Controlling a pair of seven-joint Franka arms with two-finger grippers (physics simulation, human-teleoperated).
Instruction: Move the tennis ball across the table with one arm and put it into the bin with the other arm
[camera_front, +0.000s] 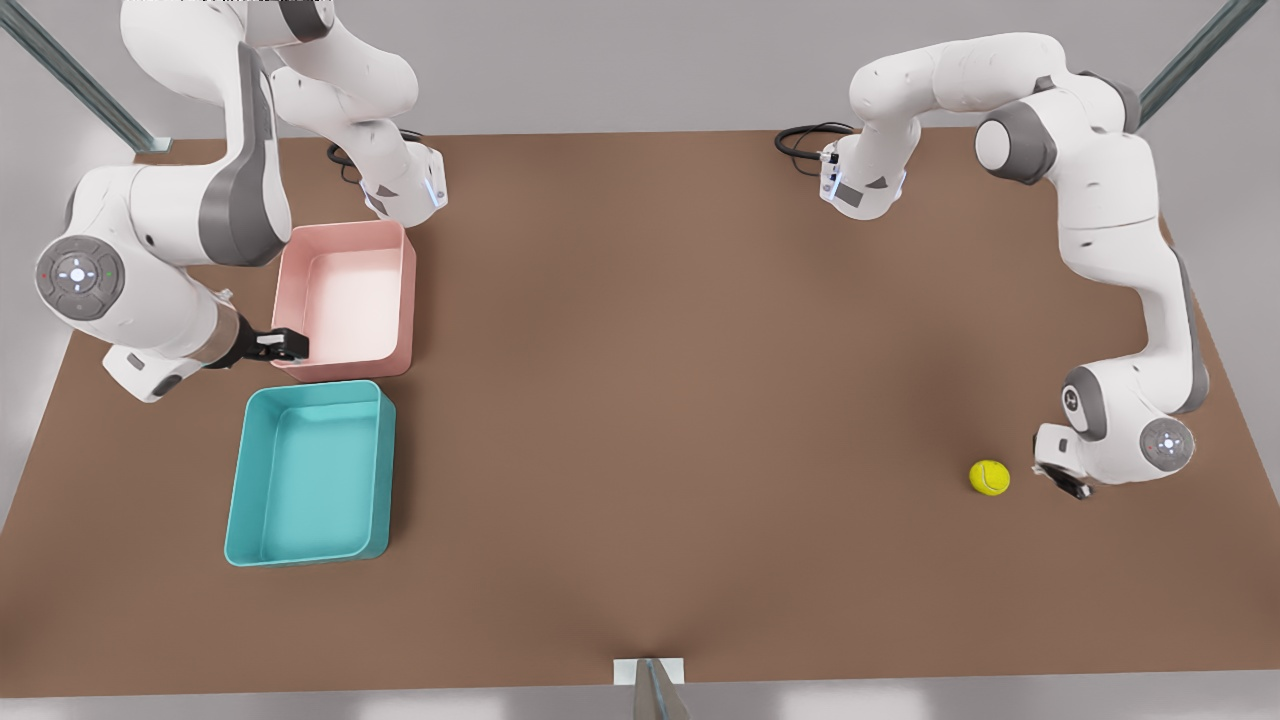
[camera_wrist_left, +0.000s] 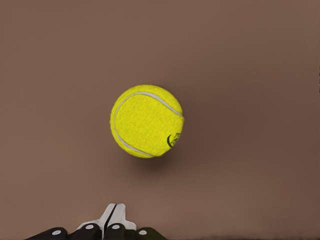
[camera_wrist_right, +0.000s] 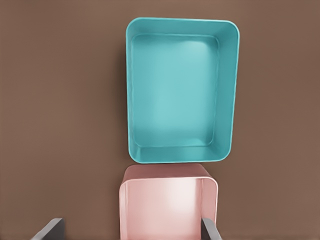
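The yellow-green tennis ball (camera_front: 989, 477) (camera_wrist_left: 147, 121) rests on the brown table (camera_front: 680, 380) near the front view's right edge. Just right of it, not touching, my left gripper (camera_front: 1066, 482) (camera_wrist_left: 111, 214) hangs low with its fingers pressed together, holding nothing. The teal bin (camera_front: 310, 472) (camera_wrist_right: 182, 91) lies empty at the front view's left. My right gripper (camera_front: 286, 345) (camera_wrist_right: 131, 223) hovers over the near edge of the pink tray (camera_front: 347, 297) (camera_wrist_right: 168, 209), its fingers spread wide apart and empty.
The pink tray sits directly behind the teal bin, almost touching it. Black cables (camera_front: 805, 140) lie at the table's far edge by the arm bases. A metal post (camera_front: 650, 690) stands at the middle of the near edge. Bare tabletop stretches between ball and bins.
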